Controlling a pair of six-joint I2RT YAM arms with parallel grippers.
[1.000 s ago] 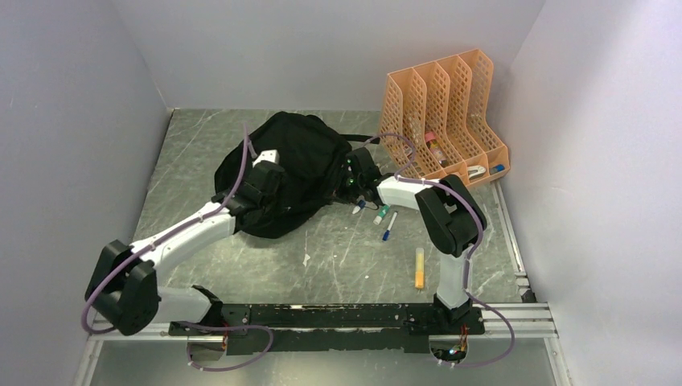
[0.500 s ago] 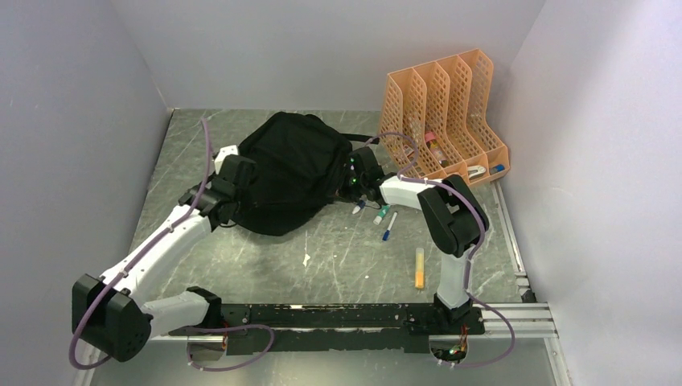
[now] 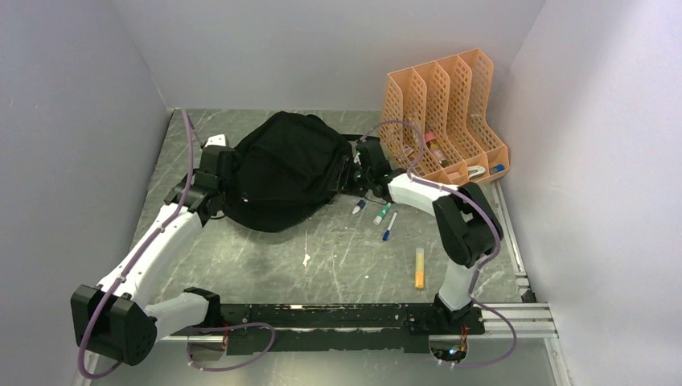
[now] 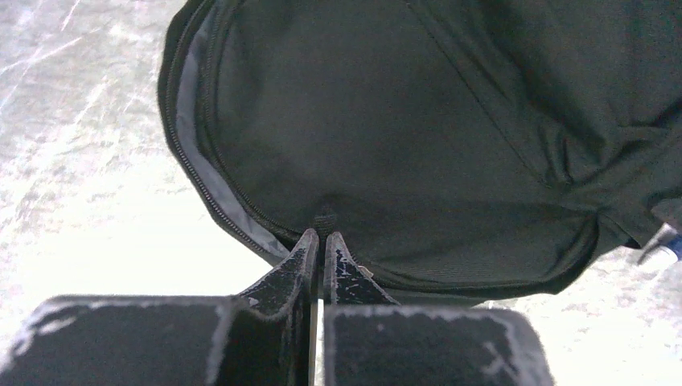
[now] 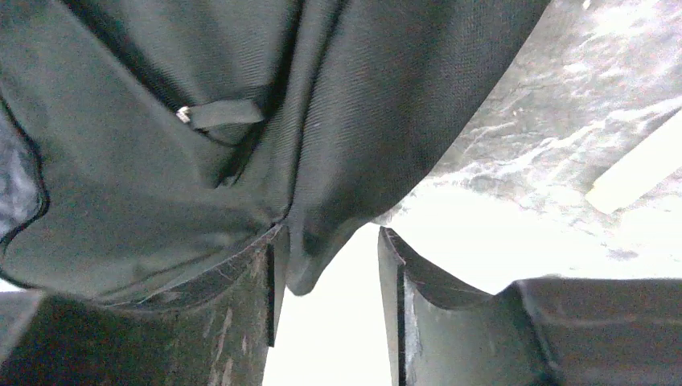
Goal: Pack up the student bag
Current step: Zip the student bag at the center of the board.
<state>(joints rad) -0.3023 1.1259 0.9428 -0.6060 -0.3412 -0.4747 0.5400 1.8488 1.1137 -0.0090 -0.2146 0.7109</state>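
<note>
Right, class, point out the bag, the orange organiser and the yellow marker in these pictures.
bag (image 3: pixel 281 173): top external view, middle of its black fabric.
organiser (image 3: pixel 438 88): top external view, a mesh divider wall.
yellow marker (image 3: pixel 419 267): top external view, middle of its barrel.

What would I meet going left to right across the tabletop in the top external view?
left gripper → student bag → cluster of three small markers → yellow-orange marker, lying alone. The right gripper and the orange file organiser overlap these, so they are left out.
</note>
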